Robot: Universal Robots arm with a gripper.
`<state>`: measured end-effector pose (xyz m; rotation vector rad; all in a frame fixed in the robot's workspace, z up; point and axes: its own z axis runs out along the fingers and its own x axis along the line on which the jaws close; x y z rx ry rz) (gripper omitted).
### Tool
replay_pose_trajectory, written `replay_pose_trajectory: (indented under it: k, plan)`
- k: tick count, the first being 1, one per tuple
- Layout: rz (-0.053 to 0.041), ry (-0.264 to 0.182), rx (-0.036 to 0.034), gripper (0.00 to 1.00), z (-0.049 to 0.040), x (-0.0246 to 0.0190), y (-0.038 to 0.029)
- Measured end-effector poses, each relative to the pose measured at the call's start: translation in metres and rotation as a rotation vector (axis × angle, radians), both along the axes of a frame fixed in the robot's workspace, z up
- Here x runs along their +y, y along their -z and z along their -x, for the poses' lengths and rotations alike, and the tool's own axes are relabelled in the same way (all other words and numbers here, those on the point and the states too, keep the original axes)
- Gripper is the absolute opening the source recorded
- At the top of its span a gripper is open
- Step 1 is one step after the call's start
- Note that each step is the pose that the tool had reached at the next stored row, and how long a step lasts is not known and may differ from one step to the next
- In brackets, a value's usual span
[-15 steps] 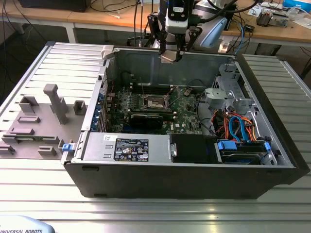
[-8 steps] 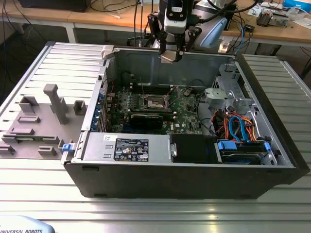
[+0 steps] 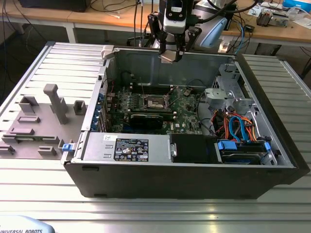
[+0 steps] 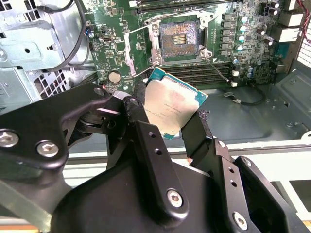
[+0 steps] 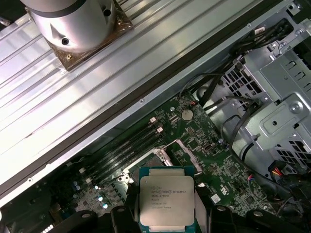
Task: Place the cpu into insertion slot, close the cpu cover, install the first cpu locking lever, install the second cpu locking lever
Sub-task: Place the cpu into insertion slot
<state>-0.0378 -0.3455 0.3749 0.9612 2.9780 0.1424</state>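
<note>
My gripper (image 3: 171, 54) hangs above the back wall of the open computer case, shut on the cpu (image 4: 170, 108) by two opposite edges. In the first wrist view the cpu (image 5: 166, 201) lies flat between the black fingers (image 5: 130, 196), silver top up. The insertion slot (image 4: 179, 40) sits on the green motherboard (image 3: 187, 116), its dark centre bare; from the exterior view the slot (image 3: 154, 102) lies well below and in front of the gripper. The cpu cover (image 4: 138, 48) stands swung open beside the slot. A thin wire lever (image 4: 217, 70) sticks out at one corner.
The case (image 3: 160, 179) lies on its side on a ribbed metal table. A black graphics card (image 3: 146, 121), a power supply (image 3: 127, 148), a drive cage (image 3: 228, 90) and coloured cables (image 3: 238, 126) surround the board. Grey fixtures (image 3: 53, 104) stand at the exterior view's left.
</note>
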Motion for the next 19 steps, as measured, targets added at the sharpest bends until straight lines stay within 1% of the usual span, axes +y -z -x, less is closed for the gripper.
replay_pose_trajectory:
  k: [10,16,19]
  plan:
    - [0.0000,0.005,0.0000,0.54,0.0000,0.0000,0.0000]
    - [0.0000,0.066,0.0000,0.54,0.0000,0.0000,0.0001]
    - [0.0000,0.071,-0.0001,0.54,0.0000,0.0000,0.0001]
